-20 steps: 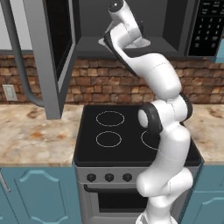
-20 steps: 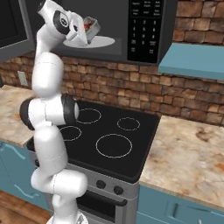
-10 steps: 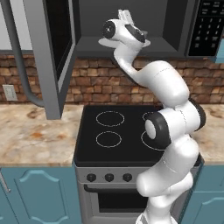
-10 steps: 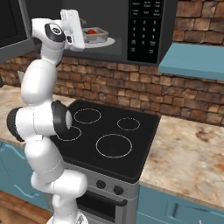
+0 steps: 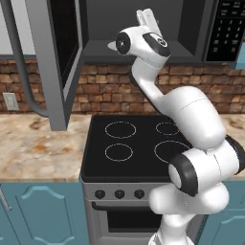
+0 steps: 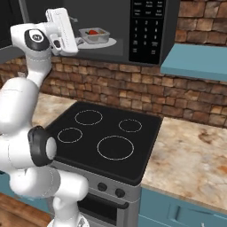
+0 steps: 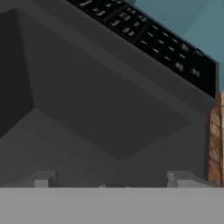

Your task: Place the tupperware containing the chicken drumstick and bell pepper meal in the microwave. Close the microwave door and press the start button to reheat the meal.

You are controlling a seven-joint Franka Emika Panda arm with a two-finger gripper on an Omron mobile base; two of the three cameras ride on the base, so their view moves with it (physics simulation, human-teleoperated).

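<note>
Microwave door (image 5: 52, 57) top cut off

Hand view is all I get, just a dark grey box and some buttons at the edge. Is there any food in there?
Observer: Yes. The right base view shows a clear tupperware with something red in it, sitting on the white turntable plate inside the microwave.
Operator: Is the robot holding it?
Observer: No. The gripper is open, and from the side the hand is apart from the tupperware, out at the front of the cavity.
Operator: And the door?
Observer: The left base view shows the microwave door swung wide open to the left, its long curved handle out over the counter.
</note>
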